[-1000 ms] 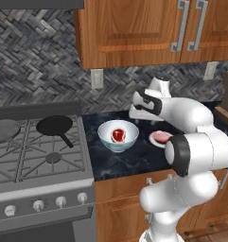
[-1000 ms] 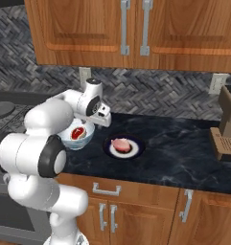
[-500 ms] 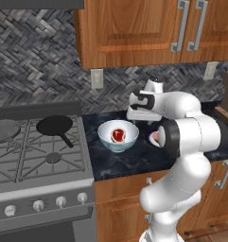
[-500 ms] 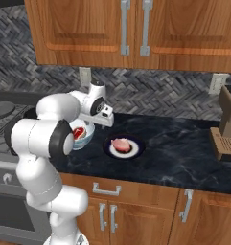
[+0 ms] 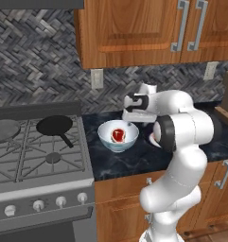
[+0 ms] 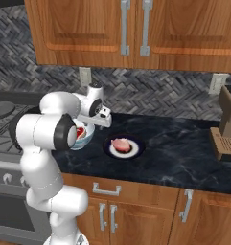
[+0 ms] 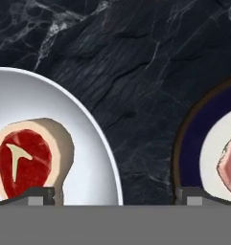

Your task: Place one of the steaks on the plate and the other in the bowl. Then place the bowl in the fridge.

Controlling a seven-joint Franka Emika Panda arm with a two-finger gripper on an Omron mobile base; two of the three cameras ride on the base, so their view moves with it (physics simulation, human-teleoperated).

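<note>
A white bowl stands on the dark counter beside the stove, with one red steak lying in it. To its right, the plate carries the other steak. My gripper hovers open and empty above the bowl's right rim. In the hand view the bowl and its steak lie at the left. The dark-rimmed plate and its steak lie at the right, and the gripper straddles the bowl's right rim. The fridge is out of view.
A gas stove with a black pan and a grey pan sits left of the bowl. A coffee machine stands at the counter's far right. Wooden wall cabinets hang overhead.
The arm's elbow has risen and moved toward the bowl, and the hand has sunk slightly closer to the counter. Bowl, plate and both steaks have stayed in place.
</note>
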